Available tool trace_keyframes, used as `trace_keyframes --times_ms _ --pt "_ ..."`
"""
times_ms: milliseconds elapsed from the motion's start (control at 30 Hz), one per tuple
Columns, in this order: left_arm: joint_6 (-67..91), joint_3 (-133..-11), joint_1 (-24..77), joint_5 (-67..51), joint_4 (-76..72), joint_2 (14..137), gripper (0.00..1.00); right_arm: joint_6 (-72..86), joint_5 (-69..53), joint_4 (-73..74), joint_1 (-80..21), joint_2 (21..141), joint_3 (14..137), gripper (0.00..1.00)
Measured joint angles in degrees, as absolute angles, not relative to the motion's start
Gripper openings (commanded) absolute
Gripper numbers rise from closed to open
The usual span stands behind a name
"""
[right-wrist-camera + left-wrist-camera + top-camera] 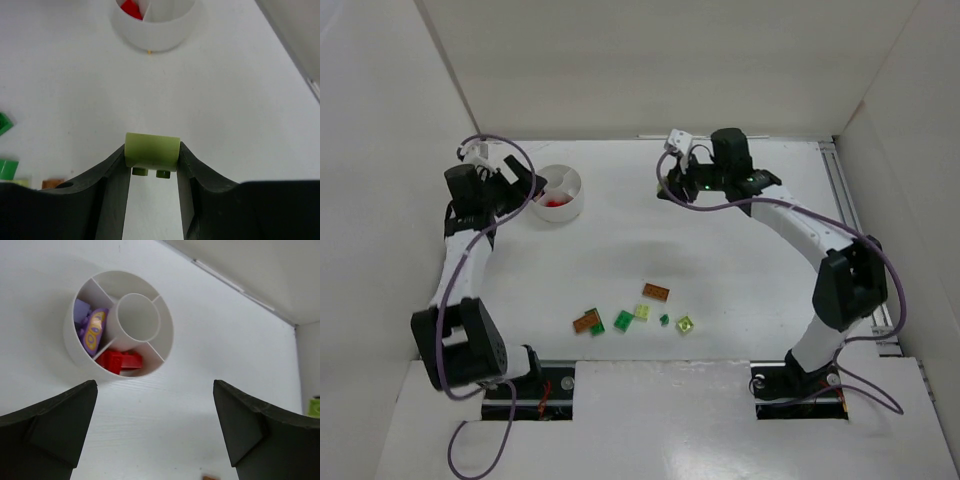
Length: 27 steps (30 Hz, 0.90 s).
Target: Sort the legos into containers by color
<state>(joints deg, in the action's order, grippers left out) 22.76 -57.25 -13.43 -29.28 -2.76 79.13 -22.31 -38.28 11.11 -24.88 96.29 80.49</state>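
Observation:
The white divided dish (567,208) stands at the back left. In the left wrist view one wedge of the dish (72,342) holds red legos (117,361) and another holds lilac ones (82,314). My left gripper (155,432) hangs open just short of the dish with nothing between its fingers; it is beside the dish (518,178) in the top view. My right gripper (152,156) is shut on a yellow-green lego (152,148), held above the table at the back centre (672,180), pointing at the dish (152,35).
Several loose legos lie near the table's front: orange ones (656,291) (585,322), green ones (623,320) (664,320) and yellow-green ones (642,312) (685,324). White walls close the table at the back and both sides.

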Motion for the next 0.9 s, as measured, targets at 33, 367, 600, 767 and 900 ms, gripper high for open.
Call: trace_keyframes --times_ms 33,367,600,767,900 --pt "24.1 -55.6 -13.1 -28.3 -2.6 75.4 1.0 -23.1 -37.9 11.5 -26.3 98.4 83.2 0.25" --pt "38.0 -46.1 -8.2 -17.1 0.3 51.8 1.0 -30.7 -32.7 12.5 -35.7 127.5 118.7 0.25" --pt "41.5 -43.5 -8.0 -13.0 3.8 44.2 1.0 -32.6 -26.5 11.2 -40.4 140.6 132.6 0.25" --pt "42.2 -43.4 -8.0 -13.3 3.7 43.0 1.0 -33.0 -22.9 7.7 -42.8 144.9 135.9 0.31" --pt "42.3 -42.3 -8.0 -14.8 2.4 44.5 1.0 -33.3 -21.1 5.9 -43.6 146.9 137.4 0.34"
